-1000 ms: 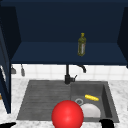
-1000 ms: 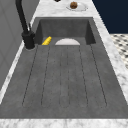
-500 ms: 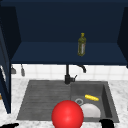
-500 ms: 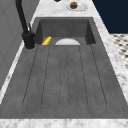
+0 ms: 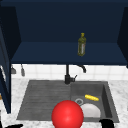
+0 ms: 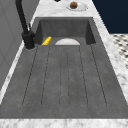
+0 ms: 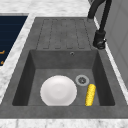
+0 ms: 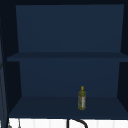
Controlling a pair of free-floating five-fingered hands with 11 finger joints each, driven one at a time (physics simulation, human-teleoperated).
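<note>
1. Facing the sink [image 5: 105, 100] from the front, the right robot hand [image 5: 107, 123] and left robot hand [image 5: 15, 125] sit at the bottom edge, cut off; I cannot tell their finger state.
2. One red ball [image 5: 67, 115] hides part of the plate [image 7: 58, 91].
3. One corn cob [image 7: 90, 94] lies just beside the plate; one bottle [image 8: 82, 98] stands on the shelf [image 8: 45, 107].
</note>
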